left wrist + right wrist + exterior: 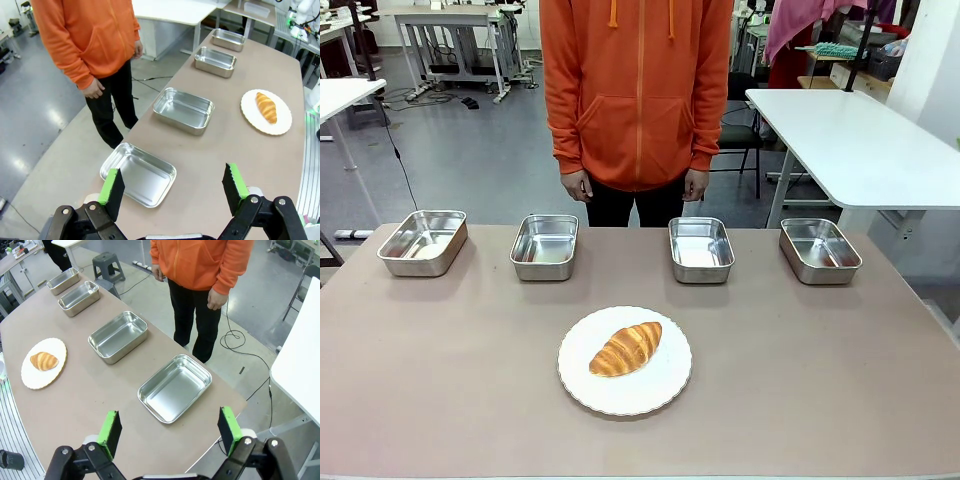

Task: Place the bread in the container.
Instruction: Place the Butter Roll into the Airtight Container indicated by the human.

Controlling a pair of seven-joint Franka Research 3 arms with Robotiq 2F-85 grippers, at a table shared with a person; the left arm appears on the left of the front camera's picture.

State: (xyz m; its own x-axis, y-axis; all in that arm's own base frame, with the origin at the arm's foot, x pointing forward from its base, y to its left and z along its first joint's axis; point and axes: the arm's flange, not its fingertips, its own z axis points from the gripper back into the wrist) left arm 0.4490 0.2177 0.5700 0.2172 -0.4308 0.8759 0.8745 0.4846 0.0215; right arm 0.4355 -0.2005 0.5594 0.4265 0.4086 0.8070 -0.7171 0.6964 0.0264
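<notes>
The bread (626, 348), a golden-brown croissant, lies on a round white plate (650, 392) at the middle of the brown table. Beyond it stand several empty steel trays in a row, from the leftmost (422, 242) to the rightmost (820, 250); which one is the container I cannot tell. My left gripper (173, 187) hangs open and empty above the row's left end, over a tray (138, 174), with the bread (266, 106) far off. My right gripper (169, 431) is open and empty above the row's right end, near a tray (175, 388), the bread (44, 360) far to its left.
A person in an orange hoodie (638, 90) stands at the far edge of the table, hands hanging at the sides. A white table (850, 140) stands behind on the right. Bare tabletop lies around the plate.
</notes>
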